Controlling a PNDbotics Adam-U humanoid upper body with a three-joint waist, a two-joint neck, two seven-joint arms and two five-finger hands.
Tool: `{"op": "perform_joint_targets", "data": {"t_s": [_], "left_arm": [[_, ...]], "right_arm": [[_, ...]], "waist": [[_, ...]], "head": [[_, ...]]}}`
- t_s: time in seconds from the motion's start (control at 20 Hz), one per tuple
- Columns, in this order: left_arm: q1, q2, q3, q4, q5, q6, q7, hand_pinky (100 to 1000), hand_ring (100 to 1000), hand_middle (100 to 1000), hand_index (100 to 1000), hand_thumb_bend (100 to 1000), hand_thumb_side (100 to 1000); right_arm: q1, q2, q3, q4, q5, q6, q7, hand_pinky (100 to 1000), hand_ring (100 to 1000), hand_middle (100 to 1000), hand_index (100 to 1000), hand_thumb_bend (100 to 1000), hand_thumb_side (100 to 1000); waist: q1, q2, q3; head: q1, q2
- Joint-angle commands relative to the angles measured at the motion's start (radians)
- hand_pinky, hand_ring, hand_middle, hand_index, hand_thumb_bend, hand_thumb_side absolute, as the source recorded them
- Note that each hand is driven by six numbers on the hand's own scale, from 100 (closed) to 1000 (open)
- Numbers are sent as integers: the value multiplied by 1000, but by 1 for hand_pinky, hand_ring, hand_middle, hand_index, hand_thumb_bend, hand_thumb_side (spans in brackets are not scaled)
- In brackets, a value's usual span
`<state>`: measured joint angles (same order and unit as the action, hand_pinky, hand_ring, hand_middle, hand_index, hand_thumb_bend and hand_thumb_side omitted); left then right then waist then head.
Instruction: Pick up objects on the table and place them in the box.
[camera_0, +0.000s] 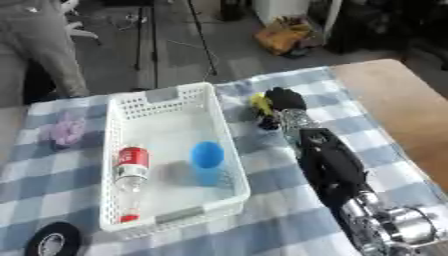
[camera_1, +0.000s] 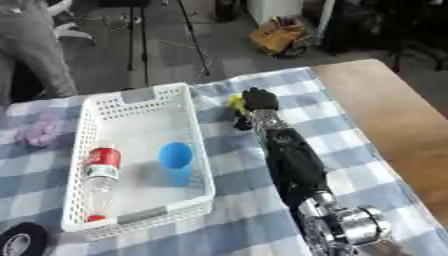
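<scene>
A white slotted box (camera_0: 221, 131) stands on the checked cloth. Inside it lie a clear bottle with a red label (camera_0: 131, 172) and a blue cup (camera_0: 207, 159). My right arm reaches up from the lower right, past the box's right side. Its black hand (camera_0: 285, 99) sits beyond the box's far right corner, curled on a small yellow object (camera_0: 259, 104) that sticks out on its left. A dark part (camera_0: 268, 123) shows just under the yellow object. My left hand is out of sight.
A pale purple object (camera_0: 66, 130) lies on the cloth left of the box. A black tape roll (camera_0: 52, 242) sits at the lower left corner. Bare wooden tabletop (camera_0: 402, 110) runs along the right. A person's legs and tripod stands are beyond the far edge.
</scene>
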<state>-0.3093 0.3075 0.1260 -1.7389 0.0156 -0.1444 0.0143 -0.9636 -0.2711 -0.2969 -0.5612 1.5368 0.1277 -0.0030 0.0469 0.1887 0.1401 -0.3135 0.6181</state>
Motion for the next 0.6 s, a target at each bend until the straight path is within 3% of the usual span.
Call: {"op": "perform_joint_targets", "data": {"t_s": [0.05, 0.25, 0.6], "left_arm": [[-15, 17, 3, -19, 2, 1, -1, 373, 942, 887, 855, 527, 936], [-14, 17, 5, -19, 2, 1, 1, 373, 942, 887, 855, 527, 936], [-12, 16, 8, -20, 3, 2, 5, 374, 941, 887, 855, 526, 936]], "right_arm": [[-4, -17, -18, 10, -50, -1, 25, 348, 466, 764, 811, 100, 239], [10, -6, -70, -9, -114, -13, 67, 301, 412, 703, 771, 100, 306], [22, 22, -183, -144, -223, -78, 156, 240, 309, 592, 698, 100, 463]], "waist": [[14, -1, -3], [14, -4, -8], [15, -10, -17]], "head": [[-3, -7], [-1, -8], [2, -7]]}}
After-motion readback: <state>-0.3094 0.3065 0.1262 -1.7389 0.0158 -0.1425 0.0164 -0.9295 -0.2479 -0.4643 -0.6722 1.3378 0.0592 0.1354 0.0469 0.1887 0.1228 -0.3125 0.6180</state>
